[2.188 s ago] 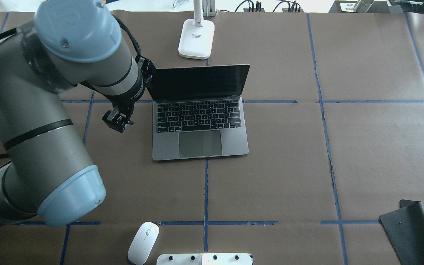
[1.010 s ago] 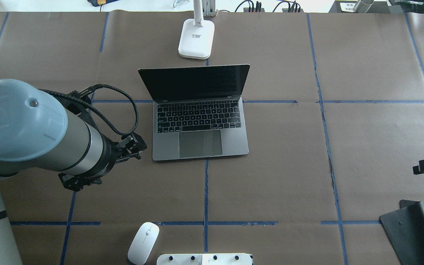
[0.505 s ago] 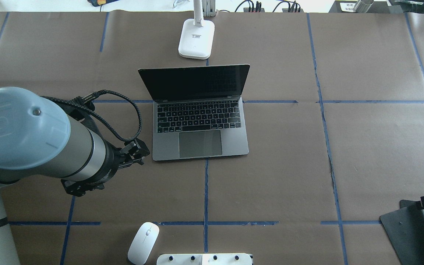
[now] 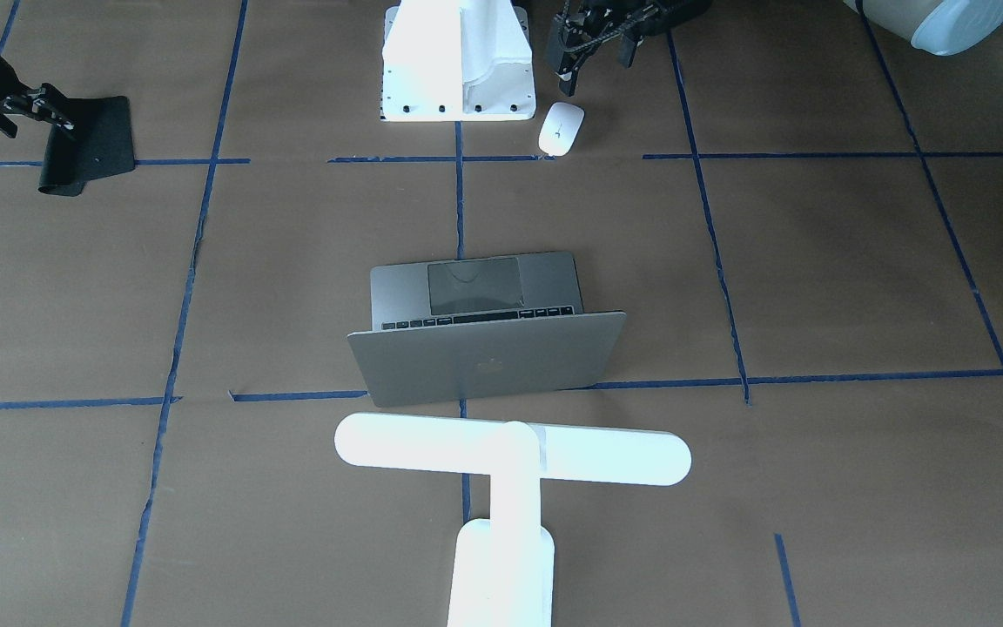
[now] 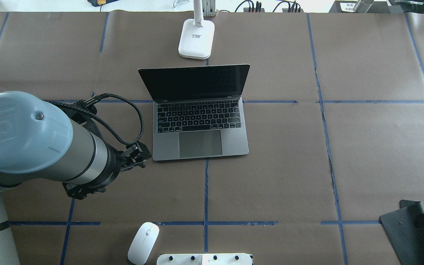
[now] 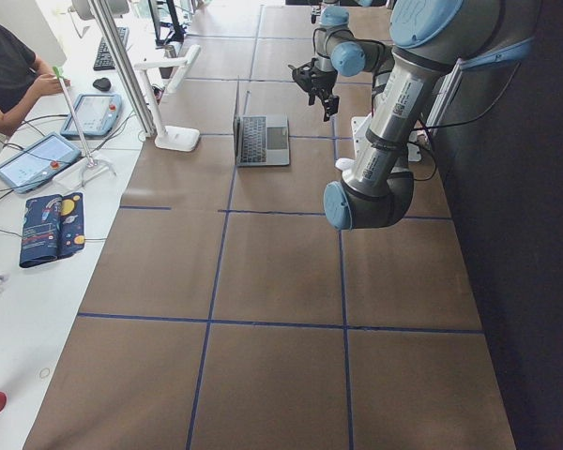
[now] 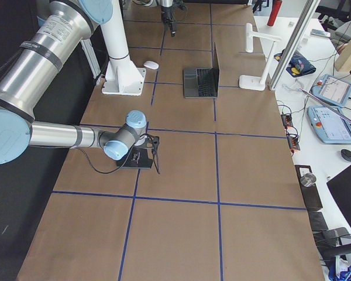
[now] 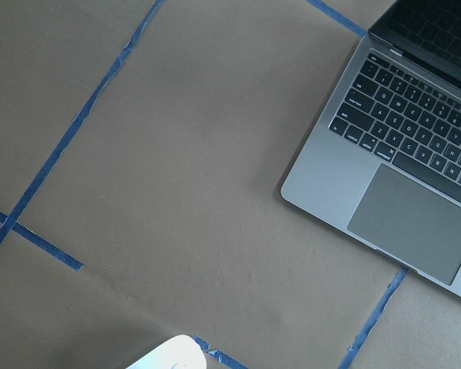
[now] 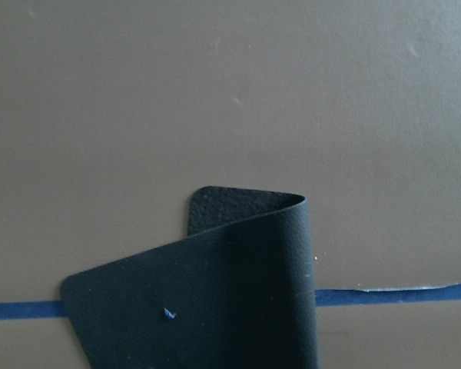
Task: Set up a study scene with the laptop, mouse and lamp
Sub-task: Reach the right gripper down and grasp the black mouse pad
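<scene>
The grey laptop [image 5: 200, 129] stands open at mid-table, screen dark, its lid facing the front view [image 4: 484, 361]. The white lamp [image 4: 510, 457] stands just behind it, its base [image 5: 196, 38] at the far edge. The white mouse [image 5: 143, 237] lies at the near edge beside the robot mount, and its tip shows in the left wrist view [image 8: 169, 355]. My left gripper [image 5: 142, 156] hovers left of the laptop's near corner; it looks open and empty. My right gripper [image 5: 418, 221] looks open and empty over the black mat [image 5: 407, 232].
The black mat [image 9: 207, 307] lies at the near right with one corner folded over. The white bolted robot mount [image 5: 204, 258] sits at the near edge. Blue tape lines grid the brown paper. Tablets and an operator are beyond the far edge [image 6: 38, 159].
My left arm pulled back from the laptop's left side to its near left corner. My right gripper came in at the right edge and moved nearer, over the black mat.
</scene>
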You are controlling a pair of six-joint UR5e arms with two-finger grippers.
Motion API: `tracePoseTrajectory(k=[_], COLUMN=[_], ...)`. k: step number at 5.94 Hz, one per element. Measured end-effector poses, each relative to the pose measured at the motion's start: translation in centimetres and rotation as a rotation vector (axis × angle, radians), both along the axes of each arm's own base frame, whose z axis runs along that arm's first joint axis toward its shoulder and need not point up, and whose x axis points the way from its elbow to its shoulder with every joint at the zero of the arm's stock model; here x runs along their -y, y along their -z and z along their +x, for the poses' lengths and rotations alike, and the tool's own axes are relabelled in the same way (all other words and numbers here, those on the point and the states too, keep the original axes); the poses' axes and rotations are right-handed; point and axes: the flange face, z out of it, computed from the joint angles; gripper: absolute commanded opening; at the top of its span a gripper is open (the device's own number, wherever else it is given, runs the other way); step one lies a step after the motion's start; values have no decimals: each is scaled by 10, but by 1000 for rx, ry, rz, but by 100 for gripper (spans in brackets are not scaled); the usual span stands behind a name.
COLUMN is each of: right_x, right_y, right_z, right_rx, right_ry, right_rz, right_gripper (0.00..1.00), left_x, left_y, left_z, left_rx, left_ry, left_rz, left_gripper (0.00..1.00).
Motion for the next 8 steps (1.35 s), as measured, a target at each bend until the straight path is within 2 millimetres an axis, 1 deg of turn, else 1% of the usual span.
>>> tracePoseTrajectory(k=[2,5,7,8], right_x=[-6,-15,-18,-20], right_y=[-12,-30,-38,-41], right_z=[-8,-14,-19,-21], right_rx=[-19,-49,-60,-64], right_ry=[29,65,86,95], right_rz=[-13,-29,-33,-35], right_gripper=[100,100,99,76], left_x=[-1,-1,-1,-1], left_y=[0,-1,-1,-1], left_z=[0,1,1,1], left_rx=[0,1,2,3], left_ry=[-1,-2,-1,-1], left_rz=[0,0,-1,0], left_gripper=[100,100,100,100])
